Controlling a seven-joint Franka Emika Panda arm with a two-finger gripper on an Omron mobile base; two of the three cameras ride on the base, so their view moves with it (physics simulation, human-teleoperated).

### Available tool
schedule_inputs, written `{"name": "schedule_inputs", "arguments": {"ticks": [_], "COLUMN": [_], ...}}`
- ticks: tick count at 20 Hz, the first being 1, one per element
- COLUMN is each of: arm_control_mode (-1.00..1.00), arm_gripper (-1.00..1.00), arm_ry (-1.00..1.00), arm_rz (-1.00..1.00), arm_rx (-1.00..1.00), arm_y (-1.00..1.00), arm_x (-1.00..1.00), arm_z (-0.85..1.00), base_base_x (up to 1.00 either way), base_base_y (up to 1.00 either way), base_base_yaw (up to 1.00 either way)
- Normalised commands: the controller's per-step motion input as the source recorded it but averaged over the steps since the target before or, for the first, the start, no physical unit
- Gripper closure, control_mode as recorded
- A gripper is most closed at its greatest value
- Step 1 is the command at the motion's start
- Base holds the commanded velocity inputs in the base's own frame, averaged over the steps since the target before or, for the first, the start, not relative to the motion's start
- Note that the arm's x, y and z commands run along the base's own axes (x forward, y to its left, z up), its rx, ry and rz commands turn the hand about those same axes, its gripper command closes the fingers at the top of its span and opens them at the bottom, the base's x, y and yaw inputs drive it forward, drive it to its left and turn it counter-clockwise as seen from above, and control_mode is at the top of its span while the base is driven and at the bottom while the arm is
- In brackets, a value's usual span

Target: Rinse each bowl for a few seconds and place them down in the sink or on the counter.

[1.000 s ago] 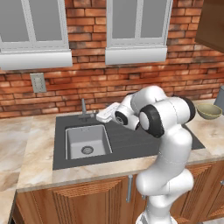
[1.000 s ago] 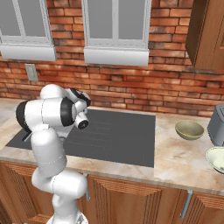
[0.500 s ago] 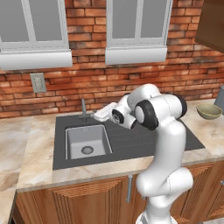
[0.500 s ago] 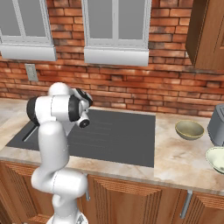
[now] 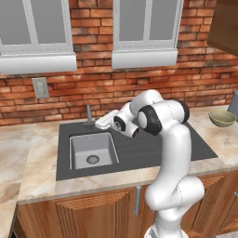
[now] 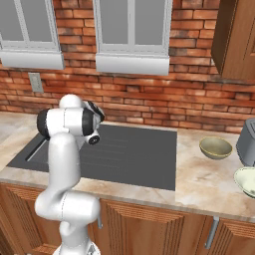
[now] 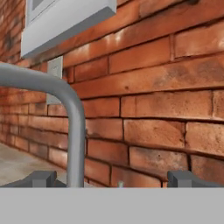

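My gripper hangs over the back of the dark grey sink, just right of the thin grey faucet. In the hand view the gripper is open. The faucet's curved pipe rises between the fingertips, nearer the left one, and nothing is gripped. The light-grey basin lies below and left of the hand. An olive-tan bowl sits on the counter far to the right, also seen as the olive-tan bowl. A paler bowl lies at the right edge.
A brick wall stands right behind the faucet, with a wall outlet and window sills above. A grey appliance stands beside the bowls. A wooden wall cabinet hangs at the upper right.
The arm has swung left, bringing the hand closer to the faucet. The jaws have stayed open and the bowls have not moved.
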Motion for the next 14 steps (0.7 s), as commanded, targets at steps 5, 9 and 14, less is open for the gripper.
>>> {"name": "schedule_inputs", "arguments": {"ticks": [5, 9, 14], "arm_control_mode": [-1.0, -1.0, -1.0], "arm_gripper": [-1.0, -1.0, -1.0], "arm_ry": [0.0, 0.0, 0.0], "arm_rz": [-0.02, -0.03, -0.03], "arm_rx": [0.0, 0.0, 0.0], "arm_y": [0.05, 0.0, 0.0], "arm_x": [0.32, 0.34, 0.35], "arm_z": [-0.18, -0.1, -0.08], "base_base_x": [0.0, 0.0, 0.0], "base_base_y": [0.0, 0.0, 0.0], "base_base_yaw": [0.0, 0.0, 0.0]}}
